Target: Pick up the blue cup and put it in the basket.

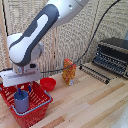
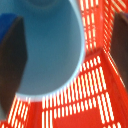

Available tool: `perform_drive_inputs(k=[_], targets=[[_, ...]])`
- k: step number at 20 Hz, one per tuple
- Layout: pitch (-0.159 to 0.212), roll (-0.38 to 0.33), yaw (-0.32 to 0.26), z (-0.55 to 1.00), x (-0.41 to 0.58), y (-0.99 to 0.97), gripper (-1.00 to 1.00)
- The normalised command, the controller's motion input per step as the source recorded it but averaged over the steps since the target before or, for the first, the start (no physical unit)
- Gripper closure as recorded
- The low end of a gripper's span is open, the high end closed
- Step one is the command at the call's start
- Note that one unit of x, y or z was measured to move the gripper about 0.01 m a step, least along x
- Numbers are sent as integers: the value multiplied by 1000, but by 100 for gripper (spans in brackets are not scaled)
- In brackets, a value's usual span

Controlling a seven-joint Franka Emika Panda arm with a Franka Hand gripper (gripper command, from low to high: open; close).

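Your cup (image 1: 21, 101) is being released upright below the gripper (image 1: 21, 91), inside the basket (image 1: 42, 107), over the part of it nearest the camera in the exterior view. Whether its base is already touching the basket floor, you cannot tell from here.

The risk now lies in the release. If you are opening while the cup is sitting high, it is likely dropping and tipping onto its side, or bouncing against the lattice wall. In the wrist view the cup (image 2: 42, 50) is filling most of the picture, with the red lattice (image 2: 95, 65) showing just beside it, so a sideways drift could be knocking it into that wall. Pulling up before the fingers are fully clear could be dragging the light plastic back out with you.

The gripper is letting go of the cup, one dark finger (image 1: 19, 91) on each side of it, the jaws parted only partway.

Further out, a red bowl (image 1: 48, 83) is sitting beyond the basket, well apart from the gripper.
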Motion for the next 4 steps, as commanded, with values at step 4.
perform_drive_inputs(k=[4], targets=[[55, 0, -125, 893, 285, 0, -100]])
